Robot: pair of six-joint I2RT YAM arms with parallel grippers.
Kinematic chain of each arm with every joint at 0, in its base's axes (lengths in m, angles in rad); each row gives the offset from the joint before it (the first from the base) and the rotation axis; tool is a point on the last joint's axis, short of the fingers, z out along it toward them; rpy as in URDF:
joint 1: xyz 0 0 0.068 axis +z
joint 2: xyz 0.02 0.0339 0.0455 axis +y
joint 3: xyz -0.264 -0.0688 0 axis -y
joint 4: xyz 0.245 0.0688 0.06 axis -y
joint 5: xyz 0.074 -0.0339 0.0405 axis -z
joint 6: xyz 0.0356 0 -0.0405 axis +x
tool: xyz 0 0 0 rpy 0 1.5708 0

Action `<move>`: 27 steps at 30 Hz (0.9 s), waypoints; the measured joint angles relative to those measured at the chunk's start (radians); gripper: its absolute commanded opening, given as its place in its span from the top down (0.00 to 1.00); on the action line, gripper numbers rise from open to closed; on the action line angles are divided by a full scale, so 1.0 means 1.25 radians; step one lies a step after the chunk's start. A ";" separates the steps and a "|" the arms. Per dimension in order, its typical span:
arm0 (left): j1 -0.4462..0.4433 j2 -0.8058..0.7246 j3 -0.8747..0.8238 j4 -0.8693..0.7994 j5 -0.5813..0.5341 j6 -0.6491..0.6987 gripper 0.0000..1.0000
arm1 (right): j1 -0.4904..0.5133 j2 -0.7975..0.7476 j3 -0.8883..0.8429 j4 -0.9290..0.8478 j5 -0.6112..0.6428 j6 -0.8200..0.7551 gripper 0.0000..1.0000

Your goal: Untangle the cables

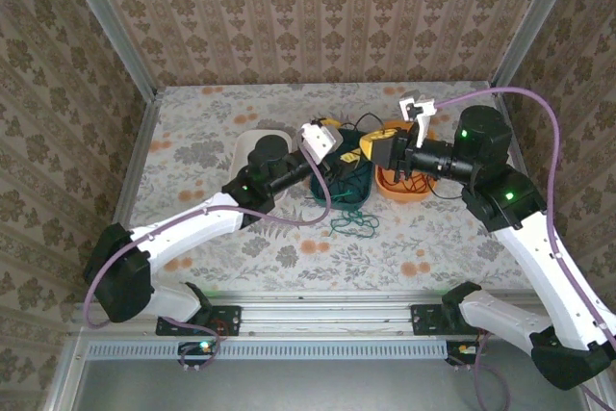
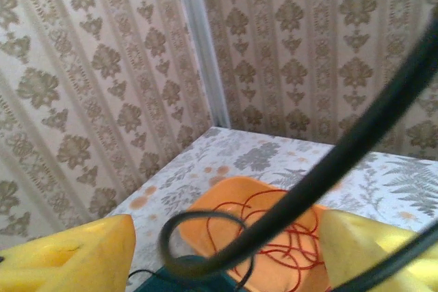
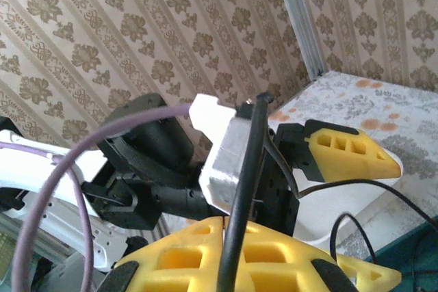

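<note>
patterned wallpaper on every side; floral bench [image 1: 212, 122] underneath, with white tray [image 1: 252, 141], teal tray [image 1: 366, 194] and orange tray [image 2: 205, 203] in a row across it.

located: red cable [image 2: 294, 254] coiled inside orange tray; green cable [image 1: 351, 223] partly in teal tray, partly in a loose heap on bench, near side of the tray; black cable [image 3: 248, 162] raised in the air between both arms, one loop of it hanging over teal tray.

right gripper [image 3: 233, 234]: jaws closed on black cable, strand rising out between yellow pads. left gripper [image 2: 227, 237]: jaws wide, black cable crossing the gap diagonally, apparently touching neither pad.

step in hand, as judged: drawing black cable clear of the others, with a second grip being lined up. red apparently sorted already; green lying partly outside teal tray.

next move, as judged: calls for closing left jaws squarely on the strand between them, then separating from right gripper to pull the hanging loop straight. care advised over red coils directly below, and over slack catching on teal tray rim.
</note>
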 measured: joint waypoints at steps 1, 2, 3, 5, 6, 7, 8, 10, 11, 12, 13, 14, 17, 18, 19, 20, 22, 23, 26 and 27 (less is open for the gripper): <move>0.000 0.000 0.006 -0.005 0.014 -0.009 0.41 | 0.000 0.001 -0.002 -0.006 -0.004 -0.002 0.98; 0.000 0.000 0.013 -0.009 0.026 -0.015 0.46 | 0.000 0.003 -0.005 -0.008 -0.008 -0.004 0.98; 0.000 0.000 0.020 -0.014 0.037 -0.020 0.52 | 0.000 0.004 -0.006 -0.009 -0.011 -0.005 0.98; 0.000 0.000 0.035 -0.024 0.054 -0.028 0.69 | 0.000 0.009 -0.011 -0.009 -0.014 -0.005 0.98; 0.000 0.000 0.042 -0.030 0.060 -0.030 0.76 | 0.000 0.010 -0.014 -0.009 -0.014 -0.005 0.98; -0.001 0.000 0.049 -0.037 0.064 -0.034 0.83 | 0.000 0.011 -0.016 -0.009 -0.013 -0.005 0.98; -0.001 0.000 0.056 -0.045 0.067 -0.037 0.88 | 0.000 0.012 -0.019 -0.012 -0.013 -0.005 0.97; -0.002 0.000 0.072 -0.070 0.069 -0.044 0.95 | -0.001 0.012 -0.024 -0.012 -0.006 -0.007 0.81; -0.002 0.000 0.081 -0.083 0.064 -0.049 0.95 | -0.001 0.011 -0.028 -0.013 0.005 -0.007 0.66; -0.002 0.000 0.089 -0.091 0.054 -0.057 0.96 | -0.001 0.008 -0.033 -0.014 0.017 -0.007 0.55; -0.002 0.000 0.096 -0.096 0.039 -0.070 0.96 | -0.001 0.002 -0.044 -0.015 0.036 -0.005 0.46; -0.001 0.000 0.103 -0.102 0.023 -0.085 0.98 | -0.002 -0.007 -0.059 -0.014 0.056 -0.003 0.43; 0.000 0.000 0.119 -0.113 -0.030 -0.137 1.00 | -0.008 -0.047 -0.129 -0.005 0.120 0.023 0.39; 0.000 0.000 0.127 -0.120 -0.045 -0.153 1.00 | -0.009 -0.062 -0.160 0.001 0.143 0.038 0.39; 0.000 0.000 0.136 -0.125 -0.061 -0.169 1.00 | -0.010 -0.079 -0.196 0.006 0.169 0.055 0.38; 0.001 0.000 0.145 -0.129 -0.072 -0.182 1.00 | -0.011 -0.091 -0.227 0.010 0.192 0.070 0.38; 0.001 0.000 0.162 -0.135 -0.086 -0.203 1.00 | -0.012 -0.104 -0.281 0.020 0.233 0.102 0.38; 0.001 0.000 0.168 -0.135 -0.090 -0.209 1.00 | -0.012 -0.105 -0.305 0.023 0.250 0.115 0.38; 0.001 0.000 0.178 -0.136 -0.094 -0.223 1.00 | -0.013 -0.089 -0.351 0.044 0.275 0.144 0.39; 0.001 0.000 0.179 -0.136 -0.095 -0.224 1.00 | -0.013 -0.081 -0.357 0.053 0.278 0.150 0.40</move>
